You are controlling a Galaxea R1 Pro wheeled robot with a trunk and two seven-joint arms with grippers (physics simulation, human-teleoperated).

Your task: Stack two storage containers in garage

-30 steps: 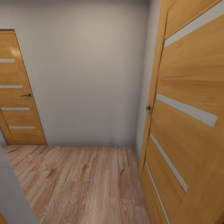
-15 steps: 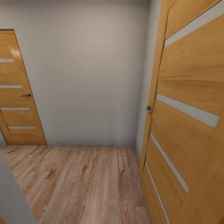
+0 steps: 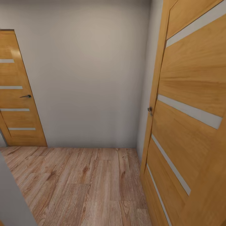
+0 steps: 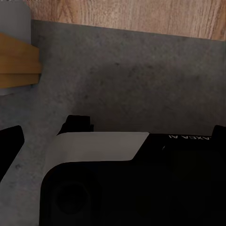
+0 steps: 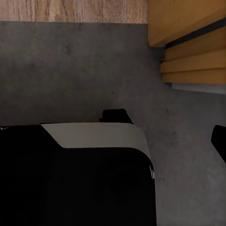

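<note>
Head view: virtually unchanged since a second ago; closed door [image 3: 17, 91] at left, open door [image 3: 188, 119] right. Transit continuing, containers unseen; jaw state indeterminable.

Head cam: high up, tilted fwd and down, facing a pale grey wall [image 3: 91, 78] at 12 o'clock. Closed wooden door [image 3: 17, 94] at 9-10 o'clock, open door leaf [image 3: 188, 119] v. close at 3 o'clock, wood plank floor [image 3: 84, 185] below.

Both wrist cams: low, pointing down, near the dark grey concrete floor [image 4: 132, 80] [image 5: 70, 70], robot's black base [image 4: 141, 188] [image 5: 70, 183] close in front. Shared w/ head cam: plank strip [image 4: 132, 14] [image 5: 70, 9], door timber [image 5: 188, 42].
</note>
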